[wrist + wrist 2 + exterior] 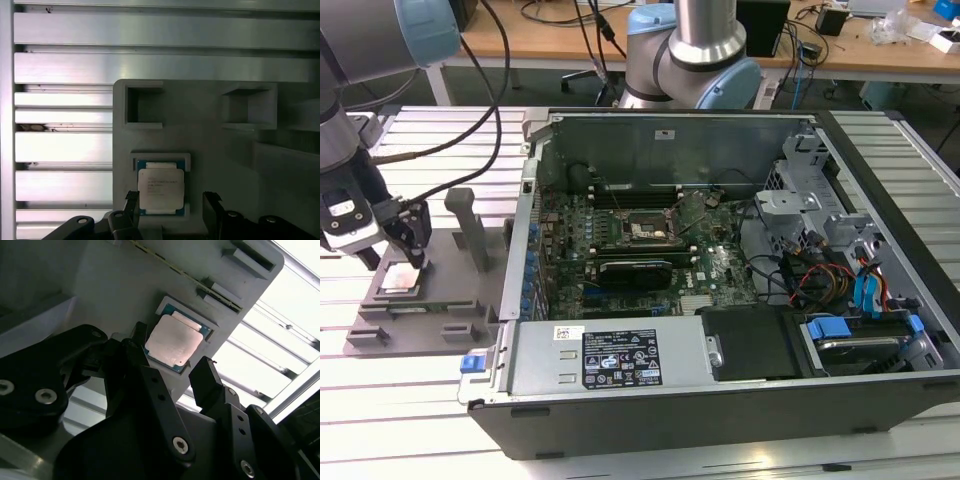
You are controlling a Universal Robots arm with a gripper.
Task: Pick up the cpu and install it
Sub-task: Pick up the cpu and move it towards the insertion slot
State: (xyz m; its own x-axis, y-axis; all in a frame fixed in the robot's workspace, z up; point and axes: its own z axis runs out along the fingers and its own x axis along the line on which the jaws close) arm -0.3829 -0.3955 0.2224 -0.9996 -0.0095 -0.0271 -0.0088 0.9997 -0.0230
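Over the grey fixture plate (440,300), at about nine o'clock from the computer case (670,140) in the exterior view, the gripper (395,262) hangs low with its jaws part open. In both wrist views its black fingers (131,205) stand on either side of the cpu (161,188), holding nothing; whether either pad touches the chip's edge I cannot tell. The cpu (174,341) lies flat, silver top up, in a shallow square recess of the plate (200,140), directly between the fingertips. Two rectangular pockets (142,105) sit in the plate beyond the chip. Inside the open case, at three o'clock from the gripper in the exterior view, the socket frame (645,232) lies on the motherboard, with a long black card (635,270) at its six o'clock. Plate and case both rest on a slatted aluminium table (420,400).
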